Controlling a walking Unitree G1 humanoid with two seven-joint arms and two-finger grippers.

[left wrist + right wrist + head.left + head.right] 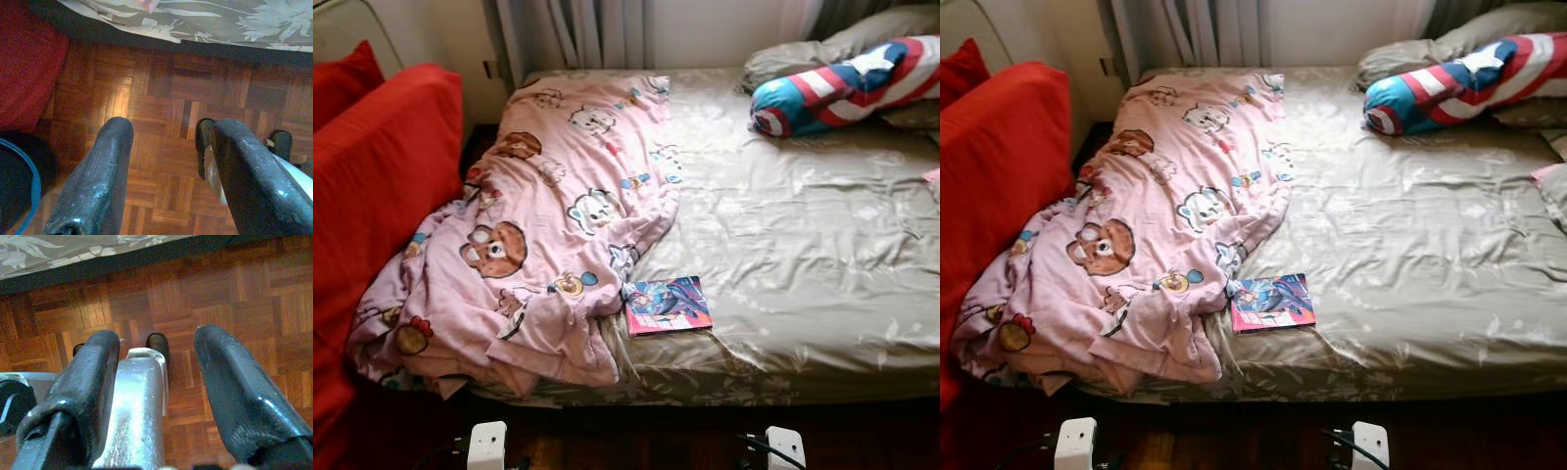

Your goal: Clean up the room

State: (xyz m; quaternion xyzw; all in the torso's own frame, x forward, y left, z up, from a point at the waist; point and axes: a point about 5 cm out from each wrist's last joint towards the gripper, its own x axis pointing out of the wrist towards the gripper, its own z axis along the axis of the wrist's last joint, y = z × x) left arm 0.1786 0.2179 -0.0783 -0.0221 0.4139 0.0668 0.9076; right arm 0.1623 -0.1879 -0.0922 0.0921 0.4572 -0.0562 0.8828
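A pink blanket (538,225) printed with cartoon bears lies crumpled over the left part of the bed (803,264), and its lower end hangs over the front edge. A colourful comic book (667,305) lies flat on the grey-beige sheet near the front edge, just right of the blanket. A red, white and blue shield-patterned bolster (842,88) rests at the back right against grey pillows (862,44). Both arms hang low over the parquet in front of the bed. My left gripper (171,127) and my right gripper (156,333) are open, with nothing between the fingers.
A red sofa with cushions (372,196) stands close along the bed's left side. Curtains (587,34) hang behind the bed. Dark parquet floor (161,98) runs along the bed's front edge. A dark round object with a blue rim (19,181) sits on the floor by the sofa.
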